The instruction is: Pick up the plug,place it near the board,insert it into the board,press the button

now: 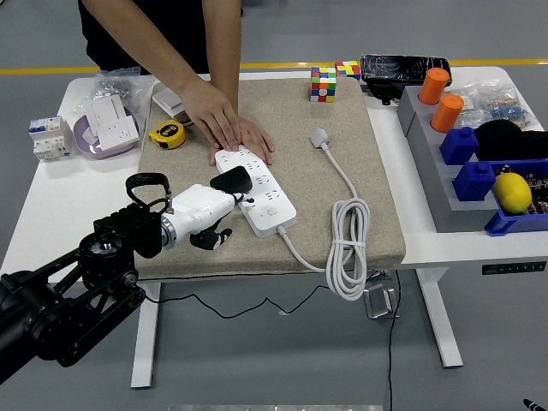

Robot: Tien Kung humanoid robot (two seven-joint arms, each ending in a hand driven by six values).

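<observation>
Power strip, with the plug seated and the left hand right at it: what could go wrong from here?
The person's hand pins the strip's far end; a hard press by the left hand could skid it or pinch those fingers. The left hand crowds the black plug and might knock it loose. The plug's cord hangs off the table edge and could snag the arm.

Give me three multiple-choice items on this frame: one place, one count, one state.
1. Where does the yellow tape measure lie?
A. left far part of the beige mat
B. in the blue bin
C. on the floor

2. How many orange cylinders stand at the right?
A. one
B. two
C. four

3. What does the person's hand do?
A. lifts the Rubik's cube
B. presses down on the far end of the white power strip
C. holds the coiled cable

Answers: 1 A, it sits on the mat beside the person's forearm. 2 B, two side by side. 3 B, palm flat on the strip.
</observation>
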